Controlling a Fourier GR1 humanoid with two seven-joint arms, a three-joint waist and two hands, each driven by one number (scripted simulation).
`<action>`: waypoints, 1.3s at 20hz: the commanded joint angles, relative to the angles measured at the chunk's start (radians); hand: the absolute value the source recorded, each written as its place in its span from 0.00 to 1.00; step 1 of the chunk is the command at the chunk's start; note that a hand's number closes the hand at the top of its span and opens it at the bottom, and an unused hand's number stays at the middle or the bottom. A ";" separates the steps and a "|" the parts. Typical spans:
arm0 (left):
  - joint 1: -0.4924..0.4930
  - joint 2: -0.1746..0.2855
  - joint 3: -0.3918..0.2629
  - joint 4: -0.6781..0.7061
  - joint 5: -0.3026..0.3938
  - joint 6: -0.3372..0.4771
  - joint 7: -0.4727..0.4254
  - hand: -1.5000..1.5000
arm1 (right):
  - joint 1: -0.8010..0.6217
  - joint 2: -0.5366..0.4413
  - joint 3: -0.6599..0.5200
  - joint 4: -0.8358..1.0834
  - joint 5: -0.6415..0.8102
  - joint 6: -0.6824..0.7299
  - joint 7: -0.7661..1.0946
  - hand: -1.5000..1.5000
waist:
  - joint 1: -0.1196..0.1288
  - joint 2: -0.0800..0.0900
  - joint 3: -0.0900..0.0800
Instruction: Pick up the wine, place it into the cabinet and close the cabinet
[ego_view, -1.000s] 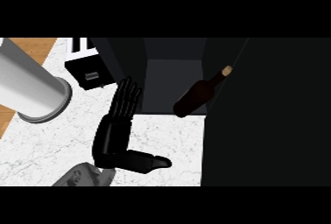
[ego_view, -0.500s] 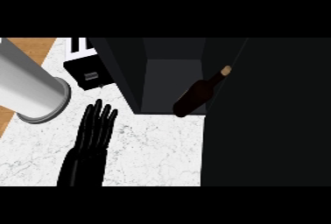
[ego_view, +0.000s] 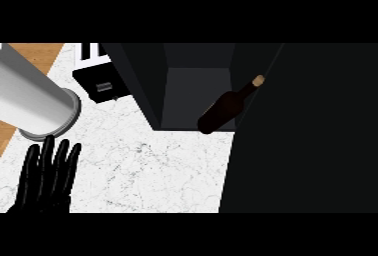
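Wine (ego_view: 225, 107): leaning in the open cabinet's (ego_view: 193, 95) mouth, at the worktop's (ego_view: 162, 167) far edge. Left hand (ego_view: 46, 181): near-left corner, fingers straight, empty. Step, I judge: closing; next I must swing the cabinet shut.

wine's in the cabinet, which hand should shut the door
Probably right: the open door stands at the view's right, past the wine, while the open left hand rests at the far lower left. The right hand is out of view.

Bare counter (ego_view: 162, 170) mid; grey cylinder (ego_view: 33, 100) blocks L, dark panel (ego_view: 303, 150) walls off R, wine (ego_view: 225, 110) in cabinet (ego_view: 188, 90) mouth
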 joint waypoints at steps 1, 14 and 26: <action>0.140 0.067 0.082 -0.109 0.027 -0.031 -0.031 0.00 | 0.034 0.034 0.126 -0.135 -0.054 -0.045 0.096 1.00 | 0.006 -0.002 0.000; 0.436 0.187 0.436 -0.113 0.214 -0.354 -0.101 0.00 | -0.304 0.180 0.502 0.040 0.326 -0.340 0.147 1.00 | 0.019 -0.004 -0.002; 0.536 0.190 0.632 -0.071 0.313 -0.603 -0.066 0.00 | -0.825 0.182 0.471 0.399 0.336 -0.701 0.194 1.00 | 0.031 0.002 -0.001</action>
